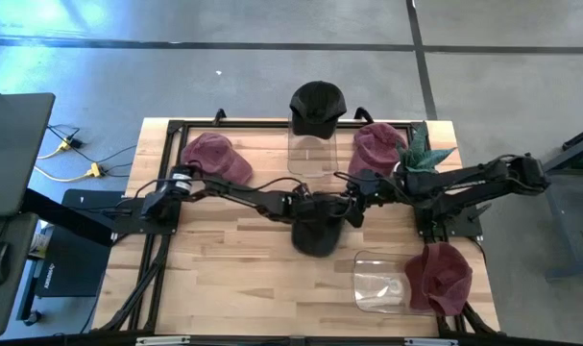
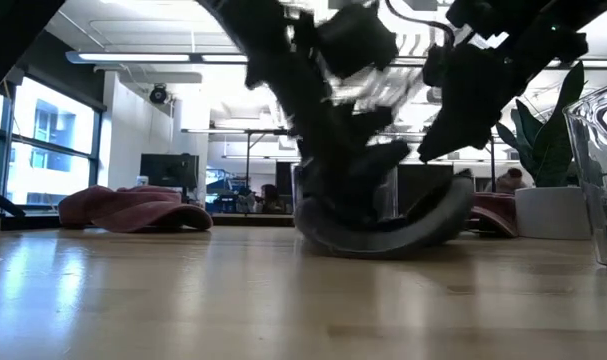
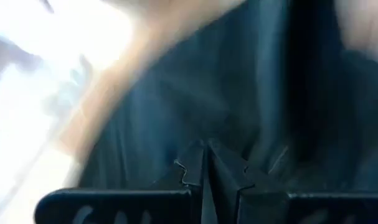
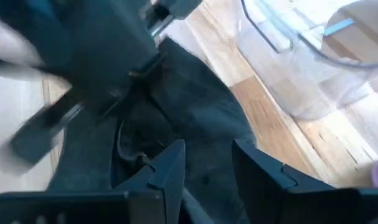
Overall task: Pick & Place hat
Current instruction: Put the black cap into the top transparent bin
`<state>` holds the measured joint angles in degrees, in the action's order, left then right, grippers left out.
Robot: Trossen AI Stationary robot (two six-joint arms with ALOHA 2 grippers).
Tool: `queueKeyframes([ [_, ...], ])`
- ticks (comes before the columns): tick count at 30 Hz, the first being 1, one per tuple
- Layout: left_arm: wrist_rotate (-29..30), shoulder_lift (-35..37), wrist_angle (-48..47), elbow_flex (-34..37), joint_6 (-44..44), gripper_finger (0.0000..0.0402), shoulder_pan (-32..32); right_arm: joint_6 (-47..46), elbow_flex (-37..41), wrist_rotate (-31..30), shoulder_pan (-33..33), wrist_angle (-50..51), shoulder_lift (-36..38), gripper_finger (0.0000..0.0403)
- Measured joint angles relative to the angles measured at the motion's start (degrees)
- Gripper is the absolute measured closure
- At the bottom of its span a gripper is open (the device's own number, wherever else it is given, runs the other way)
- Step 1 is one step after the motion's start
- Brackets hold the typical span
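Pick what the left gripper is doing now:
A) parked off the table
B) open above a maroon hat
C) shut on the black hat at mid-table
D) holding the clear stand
C: in the left wrist view the left gripper has its fingers pinched together on the black hat fabric.

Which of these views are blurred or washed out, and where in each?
Low view: both arms and the black hat smear with motion blur, against bright ceiling lights behind. Left wrist view: soft throughout, one corner blown out white, shut left gripper on dark fabric. Right wrist view: the other arm streaks, while the open right gripper and clear container read fairly well. High view: sharp.
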<state>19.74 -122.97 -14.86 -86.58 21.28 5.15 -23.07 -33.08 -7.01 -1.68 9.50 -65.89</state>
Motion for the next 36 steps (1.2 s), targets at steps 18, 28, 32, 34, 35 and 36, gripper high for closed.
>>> queueKeyframes([
  [18, 2.55, 3.99, -19.08, -6.94, -3.58, 0.0387, 5.34, 12.11, -1.55, 8.07, 3.96, 3.35, -1.12, 0.0272],
  [28, 4.56, 3.77, -17.45, -6.76, -4.31, 0.0387, 2.47, 12.42, -1.66, -1.16, 7.22, 15.91, 2.13, 0.0271],
  [32, 4.47, 3.77, -17.43, -6.76, -4.33, 0.0387, 2.66, 12.59, -1.66, -7.41, 8.14, 16.37, 1.13, 0.0248],
  [34, 4.38, 3.77, -17.37, -6.76, -4.33, 0.0387, 2.73, 13.13, -1.66, -9.17, 8.49, 17.34, 0.15, 0.0228],
  [35, 4.38, 3.77, -17.37, -6.76, -4.33, 0.0387, 2.71, 13.84, -1.66, -9.64, 8.58, 17.69, -0.59, 0.0217],
  [36, 4.55, 3.77, -17.23, -6.76, -4.33, 0.0387, 2.62, 15.00, -1.66, -9.83, 8.58, 17.67, -1.47, 0.0207],
])
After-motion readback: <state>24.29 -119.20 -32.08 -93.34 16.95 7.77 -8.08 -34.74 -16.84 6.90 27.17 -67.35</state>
